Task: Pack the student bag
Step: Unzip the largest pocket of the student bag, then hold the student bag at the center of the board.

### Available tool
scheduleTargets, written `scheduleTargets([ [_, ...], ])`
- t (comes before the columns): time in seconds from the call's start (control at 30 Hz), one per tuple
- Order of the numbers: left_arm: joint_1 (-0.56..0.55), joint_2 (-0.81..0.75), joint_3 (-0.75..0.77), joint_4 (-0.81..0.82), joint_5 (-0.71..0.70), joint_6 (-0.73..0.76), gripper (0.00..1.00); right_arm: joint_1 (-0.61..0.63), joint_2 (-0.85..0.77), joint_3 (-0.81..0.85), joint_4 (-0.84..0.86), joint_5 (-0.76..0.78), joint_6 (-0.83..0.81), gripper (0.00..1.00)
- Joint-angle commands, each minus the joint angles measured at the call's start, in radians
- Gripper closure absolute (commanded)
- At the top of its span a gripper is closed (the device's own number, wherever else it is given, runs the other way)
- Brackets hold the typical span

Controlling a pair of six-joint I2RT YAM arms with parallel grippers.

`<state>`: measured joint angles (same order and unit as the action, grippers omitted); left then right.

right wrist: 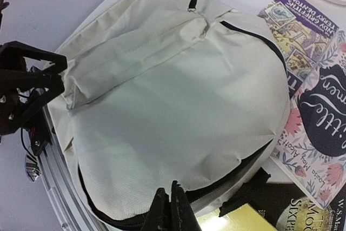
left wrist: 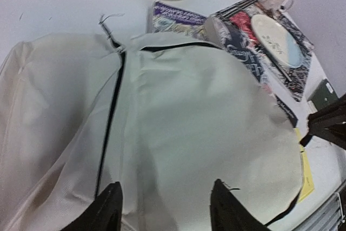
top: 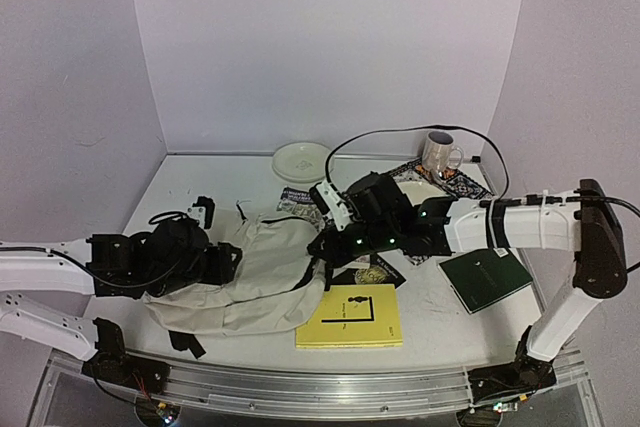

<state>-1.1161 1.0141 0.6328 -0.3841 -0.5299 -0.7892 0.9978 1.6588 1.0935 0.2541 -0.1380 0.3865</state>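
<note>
Student bag (top: 255, 277) lies flat | left pincer (left wrist: 166, 185) released over it | right pincer (right wrist: 168, 196) clenched at its zipper edge

**Soft, even indoor light; sharpness uneven across three views.**

Top view: bright, diffuse light from above, with pale lilac-tinted walls (top: 330, 47), faint soft-edged shadows on the table (top: 240, 172) and no glare. Left wrist view: hazy and cool-toned, with the student bag (left wrist: 189, 133) washed pale, far edges bowed by the wide lens, and the fingers (left wrist: 108, 212) of the left gripper (left wrist: 166, 187) dark and blurred. Right wrist view: crisper, with the fabric weave visible and lettering legible on the purple book (right wrist: 294, 31); the right gripper (right wrist: 170, 190) was a dark silhouette.
</note>
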Motion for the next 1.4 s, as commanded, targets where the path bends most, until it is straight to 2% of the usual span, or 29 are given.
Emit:
scheduleTargets([
  [0.0,-0.030,0.037,0.103,0.182,0.117,0.149,0.38,0.011,-0.005,0.064,0.020,-0.018,-0.014,1.00],
  [0.13,-0.069,0.132,0.186,0.218,0.173,0.213,0.33,0.014,-0.012,0.071,0.020,-0.021,-0.016,1.00],
  [0.4,-0.118,0.356,0.322,0.234,0.234,0.281,0.32,0.014,-0.032,0.080,0.020,-0.018,-0.021,1.00],
  [0.7,-0.126,0.418,0.301,0.236,0.217,0.269,0.36,0.014,-0.047,0.080,0.020,-0.003,-0.026,1.00],
  [0.77,-0.130,0.436,0.297,0.235,0.217,0.266,0.40,0.014,-0.047,0.082,0.020,-0.001,-0.029,1.00],
  [0.97,-0.148,0.458,0.276,0.236,0.220,0.251,0.64,0.013,-0.044,0.095,0.020,0.019,-0.037,1.00],
  [1.13,-0.154,0.418,0.237,0.233,0.218,0.234,0.88,0.013,-0.042,0.104,0.018,0.065,-0.046,1.00],
  [1.17,-0.155,0.403,0.226,0.231,0.220,0.230,0.97,0.012,-0.041,0.107,0.016,0.083,-0.054,1.00],
  [1.2,-0.156,0.387,0.212,0.229,0.225,0.226,1.00,0.011,-0.041,0.109,0.013,0.105,-0.061,1.00],
  [1.37,-0.166,0.280,0.120,0.197,0.271,0.177,1.00,-0.052,-0.040,0.111,0.002,0.175,-0.079,1.00],
])
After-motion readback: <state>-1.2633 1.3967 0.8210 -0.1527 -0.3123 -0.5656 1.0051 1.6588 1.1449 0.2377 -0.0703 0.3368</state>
